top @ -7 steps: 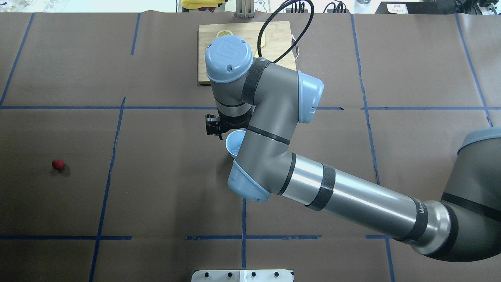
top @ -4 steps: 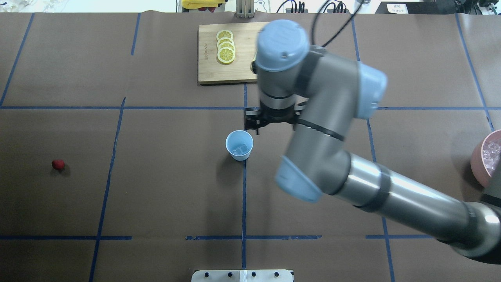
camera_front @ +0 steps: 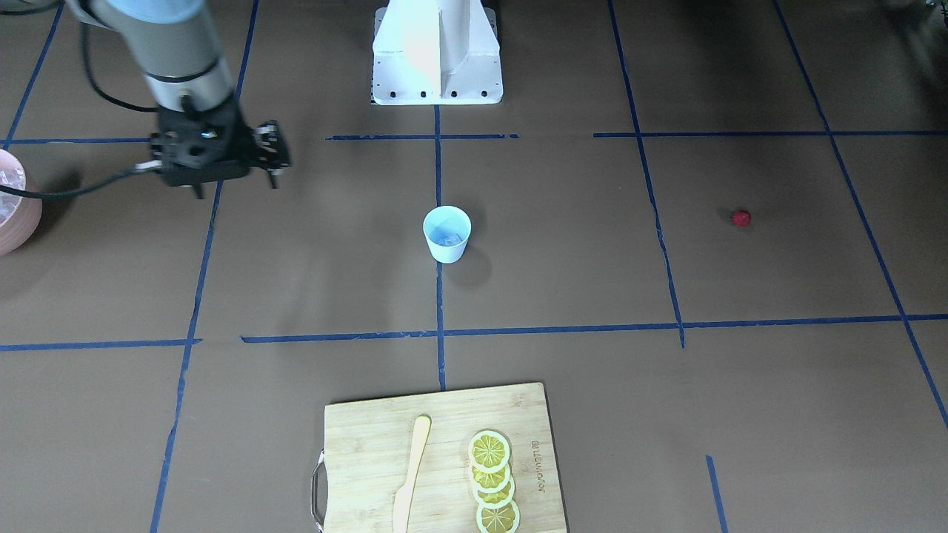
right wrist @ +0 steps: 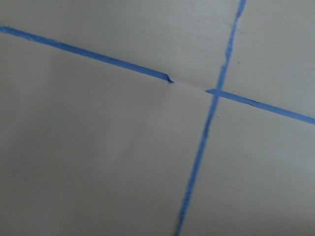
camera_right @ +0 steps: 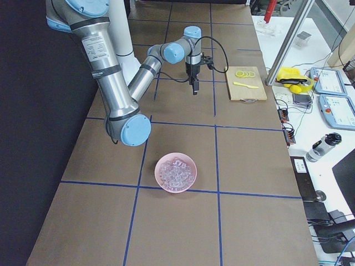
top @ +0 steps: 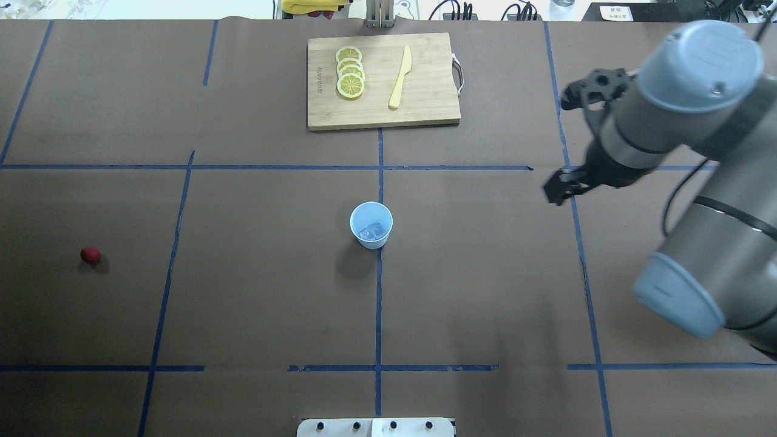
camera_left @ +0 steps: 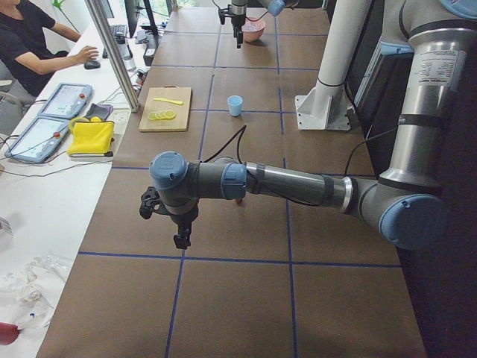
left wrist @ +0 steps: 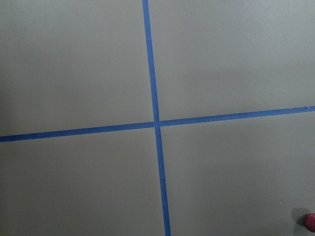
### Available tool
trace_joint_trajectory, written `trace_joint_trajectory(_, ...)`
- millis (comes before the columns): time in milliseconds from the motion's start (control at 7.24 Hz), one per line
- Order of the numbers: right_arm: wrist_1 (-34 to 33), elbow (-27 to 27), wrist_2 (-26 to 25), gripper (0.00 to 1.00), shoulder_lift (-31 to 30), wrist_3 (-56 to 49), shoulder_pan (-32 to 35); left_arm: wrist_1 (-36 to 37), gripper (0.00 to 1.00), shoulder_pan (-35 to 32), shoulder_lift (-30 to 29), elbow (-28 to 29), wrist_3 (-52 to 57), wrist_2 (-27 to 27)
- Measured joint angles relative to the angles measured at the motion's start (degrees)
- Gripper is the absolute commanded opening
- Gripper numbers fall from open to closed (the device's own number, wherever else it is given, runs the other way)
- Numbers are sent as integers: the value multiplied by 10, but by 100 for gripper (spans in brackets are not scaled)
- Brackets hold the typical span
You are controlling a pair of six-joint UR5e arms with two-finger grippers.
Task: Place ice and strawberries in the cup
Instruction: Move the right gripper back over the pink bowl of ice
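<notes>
Cup: I see it (top: pixel 371 226) upright in the middle of the worktop (top: pixel 255 291), standing on a blue tape (top: pixel 378 315) line, well apart from both tools
Ice: a few clear cubes (top: pixel 373 231) lie in the bottom of the cup; many more fill the bowl
Berry: one dark-red berry (top: pixel 90 255) lies on the bare worktop toward the left end, about midway between my edge and the operators' edge, well apart from the cup
Right tool: it (camera_right: pixel 194 88) hangs pointing down above the worktop, between the cup and the right end, with nothing that I can see in it; its fingers are wide open, and its own camera shows only a tape crossing
Left tool: it (camera_left: pixel 181 240) hangs pointing down over the left end of the worktop; only the side camera shows it, so I cannot tell how its fingers stand; its own camera has a tape crossing in the middle and the berry just at the lower right corner
Bowl: pink (camera_right: pixel 158 173), at the right end of the worktop, apart from the right tool
Board: wooden (top: pixel 425 109), at the middle of the operators' edge, handle toward the right end
Lemon slices: an overlapping row (top: pixel 350 73) on the board's left part
Knife: pale yellow (top: pixel 400 77), flat on the board beside the slices
</notes>
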Motion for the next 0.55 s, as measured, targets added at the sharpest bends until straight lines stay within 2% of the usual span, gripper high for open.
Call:
trace_joint_trajectory(276, 34, 33, -12, 99, -111, -135, 55, 0, 100, 0, 2, -2, 0, 0)
trace_joint_trajectory(553, 113, 35, 4, 99, -210, -230, 111, 0, 100, 0, 3, -5, 0, 0)
